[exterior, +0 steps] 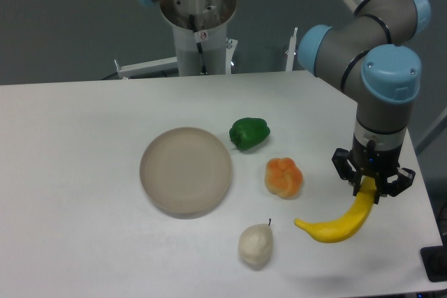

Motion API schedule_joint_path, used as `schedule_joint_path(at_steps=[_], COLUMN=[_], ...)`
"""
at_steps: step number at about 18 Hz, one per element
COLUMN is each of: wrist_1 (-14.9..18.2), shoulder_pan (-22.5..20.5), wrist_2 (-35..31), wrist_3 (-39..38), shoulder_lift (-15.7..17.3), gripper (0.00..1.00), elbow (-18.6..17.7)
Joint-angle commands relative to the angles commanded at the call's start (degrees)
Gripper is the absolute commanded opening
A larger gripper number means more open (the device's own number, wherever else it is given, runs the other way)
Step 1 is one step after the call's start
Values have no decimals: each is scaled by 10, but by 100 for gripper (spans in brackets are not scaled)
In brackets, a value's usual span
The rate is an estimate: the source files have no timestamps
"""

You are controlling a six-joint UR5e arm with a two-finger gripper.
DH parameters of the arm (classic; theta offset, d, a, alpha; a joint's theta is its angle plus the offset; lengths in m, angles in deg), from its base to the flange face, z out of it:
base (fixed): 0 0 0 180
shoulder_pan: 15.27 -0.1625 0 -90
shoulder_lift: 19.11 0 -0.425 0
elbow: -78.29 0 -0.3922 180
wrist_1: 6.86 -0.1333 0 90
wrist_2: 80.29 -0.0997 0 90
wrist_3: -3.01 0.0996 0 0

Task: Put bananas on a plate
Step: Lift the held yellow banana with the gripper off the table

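The bright yellow banana (336, 225) hangs from my gripper above the right of the white table, curving up to the right. My gripper (371, 185) is right over the banana's upper end, its dark fingers on either side of that end and shut on it. The round beige-grey plate (186, 170) rests on the table well to the left of the gripper, with nothing on it. The banana's lower end is well above the table surface.
A green pepper (249, 133) sits just right of the plate's far edge. A lumpy orange fruit (283, 176) lies between plate and banana. A whitish pear (255, 245) is near the front. The table's right edge runs close behind the gripper.
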Motion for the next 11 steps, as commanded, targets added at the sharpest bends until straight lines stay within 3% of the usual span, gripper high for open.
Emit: schedule_joint_path(at_steps=[7,11], wrist_1=[3,38], shoulder_pan=[1,12], wrist_2=[-1,-2], wrist_3=[0,-5], shoulder_lift=[18,39], gripper=[33,33], elbow=[-6,-8])
